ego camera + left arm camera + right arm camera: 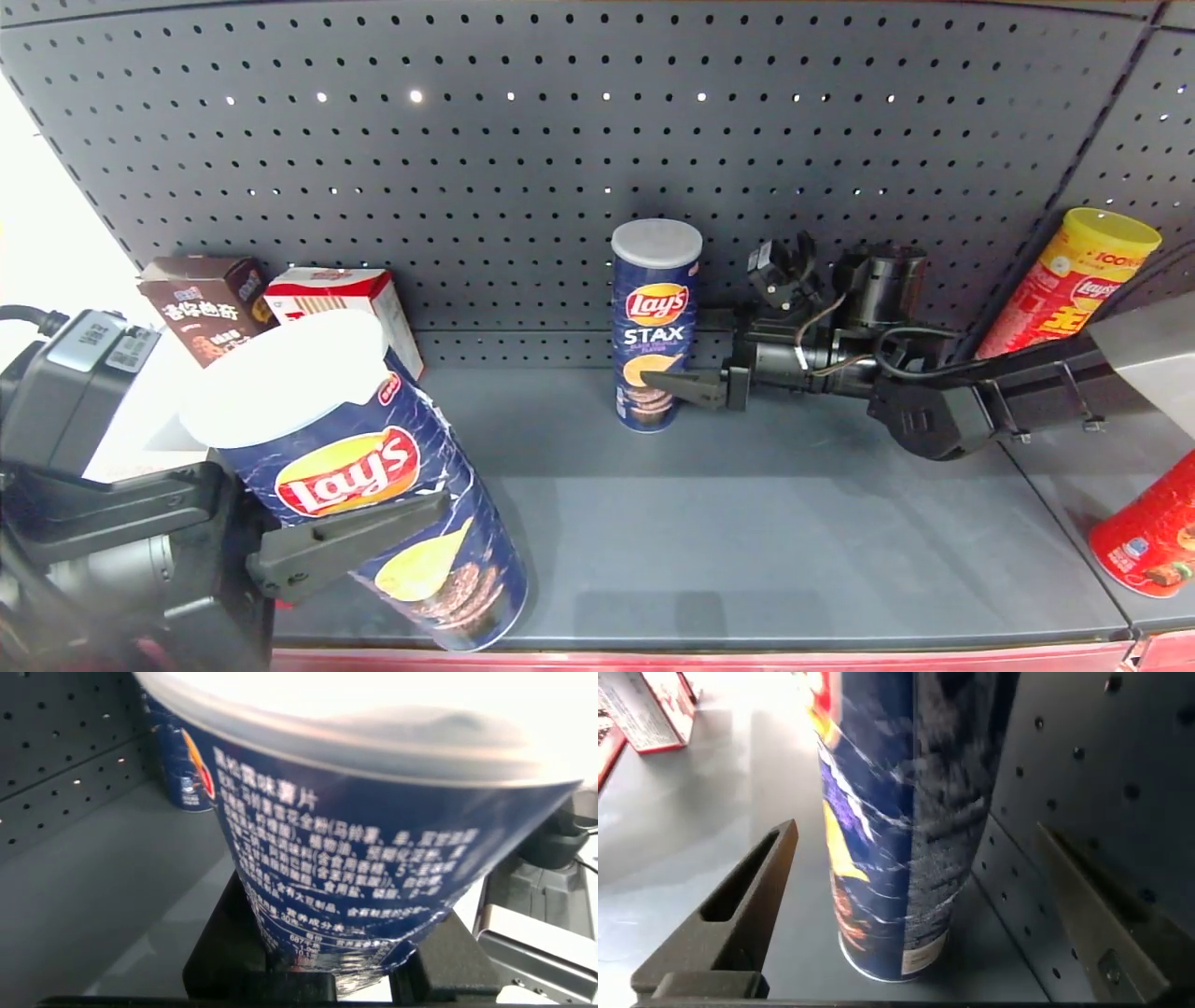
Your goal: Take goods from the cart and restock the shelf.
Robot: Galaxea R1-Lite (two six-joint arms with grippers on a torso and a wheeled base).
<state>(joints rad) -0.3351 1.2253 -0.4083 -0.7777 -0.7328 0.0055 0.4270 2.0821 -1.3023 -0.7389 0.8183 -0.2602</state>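
Pegboard (560, 121): dark perforated back wall spanning the head view from 9 to 3 o'clock.

Shelf (747, 523): grey deck below the pegboard, with a red front lip at 6 o'clock.

Held can (373, 467): dark blue crisp tube with a white lid, at 8 o'clock. It is tilted, with its lid toward 11 o'clock and its base toward 5 o'clock near the shelf's front edge. Whether the base touches the deck cannot be told. The left fingers (355, 541) are clenched on its body, one across the front and the other hidden behind the tube.

Standing can (653, 327): a second dark blue tube, upright at the shelf's centre, close to the pegboard. The right fingers (738, 915) are released, one on either side of it near its base. In the right wrist view a gap shows between each finger and the tube.

Red cans: one with a yellow lid (1074, 280) leans at 2 o'clock against the pegboard's right end; another (1148, 541) lies at 4 o'clock, cut by the edge.

Boxes: a brown box (201, 303) and a white-and-red box (345, 299) stand side by side at 10 o'clock, behind the held can.
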